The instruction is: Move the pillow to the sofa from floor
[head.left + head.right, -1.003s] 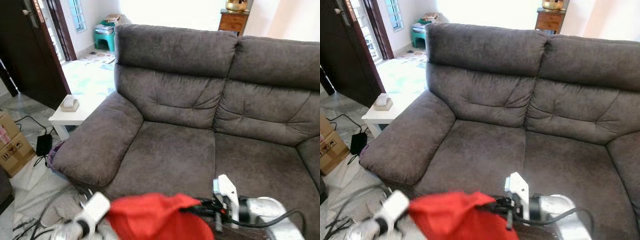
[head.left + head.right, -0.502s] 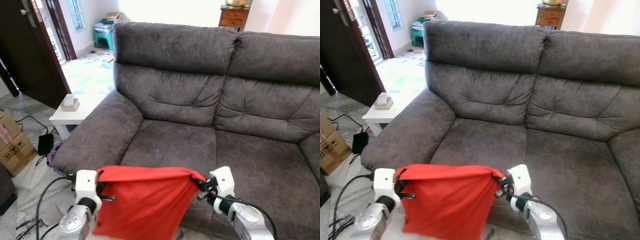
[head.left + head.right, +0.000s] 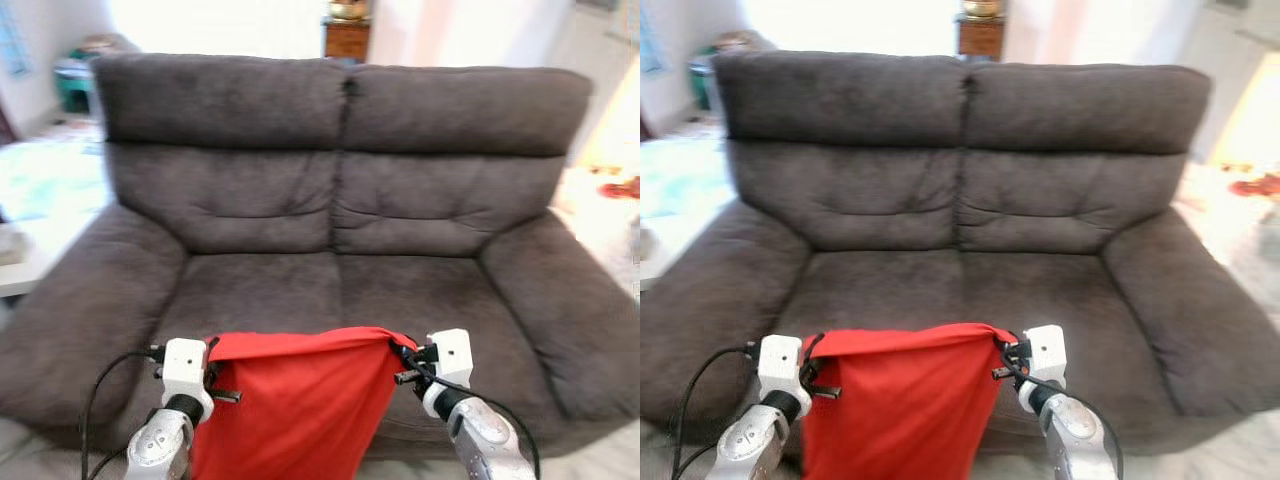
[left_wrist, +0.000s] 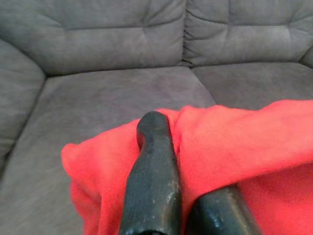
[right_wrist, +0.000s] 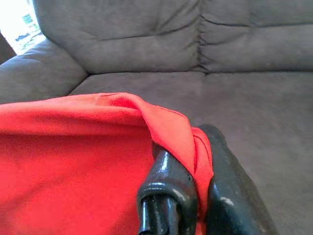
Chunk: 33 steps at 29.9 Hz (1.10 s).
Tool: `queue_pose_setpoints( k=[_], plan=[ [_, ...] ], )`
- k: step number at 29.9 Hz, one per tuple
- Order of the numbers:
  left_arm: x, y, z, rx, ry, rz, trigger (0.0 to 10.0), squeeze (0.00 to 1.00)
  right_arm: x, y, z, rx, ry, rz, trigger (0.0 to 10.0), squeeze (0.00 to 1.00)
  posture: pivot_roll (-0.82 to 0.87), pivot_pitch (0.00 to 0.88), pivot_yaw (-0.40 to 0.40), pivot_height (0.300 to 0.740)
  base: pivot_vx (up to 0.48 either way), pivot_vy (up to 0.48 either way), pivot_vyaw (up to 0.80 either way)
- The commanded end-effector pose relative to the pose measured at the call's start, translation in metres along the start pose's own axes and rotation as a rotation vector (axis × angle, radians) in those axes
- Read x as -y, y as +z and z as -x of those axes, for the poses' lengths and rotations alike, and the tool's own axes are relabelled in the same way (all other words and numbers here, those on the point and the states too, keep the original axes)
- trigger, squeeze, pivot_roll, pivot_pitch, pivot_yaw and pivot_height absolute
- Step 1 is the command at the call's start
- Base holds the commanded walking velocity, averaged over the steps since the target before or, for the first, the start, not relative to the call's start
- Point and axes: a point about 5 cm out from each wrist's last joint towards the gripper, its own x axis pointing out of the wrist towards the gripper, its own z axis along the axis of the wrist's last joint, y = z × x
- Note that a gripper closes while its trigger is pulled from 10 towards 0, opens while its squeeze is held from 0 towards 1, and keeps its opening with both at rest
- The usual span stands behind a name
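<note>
**Q:** Red pillow [image 3: 290, 400], where's it at now?

**Me:** Hanging off the floor between my left gripper [image 3: 212, 368] and right gripper [image 3: 400, 360], each pinching a top corner. View's swung round since half a second ago; the sofa [image 3: 330, 290] seat's now dead ahead, so the drop's next, I'd guess.

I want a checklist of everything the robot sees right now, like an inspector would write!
Surface: dark grey sofa, two seat cushions, nothing lying on them.
Job's things: red pillow, hanging limp in front of the sofa's front edge, not yet on the seat.
Clutter: nothing seen on the sofa.
End effectors: left end effector pinches one top corner of the pillow; right end effector pinches the other top corner.
Cables: black cable loops beside the left wrist; another runs along the right wrist.
Surroundings: wooden cabinet behind the sofa; bright, blurred floor on both sides.
</note>
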Motion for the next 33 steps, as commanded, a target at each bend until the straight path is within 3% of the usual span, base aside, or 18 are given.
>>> queue_pose_setpoints(
  k=[1,33],
  plan=[
    [-0.009,0.012,-0.003,0.051,0.037,-0.006,10.0,0.0,0.018,0.024,0.001,0.114,-0.076,0.02,10.0,0.0,0.09,0.015,0.015,0.74,0.244,-0.409,0.0],
    [-0.01,0.023,-0.004,0.081,0.041,-0.004,10.0,0.0,0.02,0.033,-0.005,0.17,-0.094,0.029,10.0,0.0,0.11,0.029,0.013,0.74,0.237,-0.41,0.0]
  ],
)
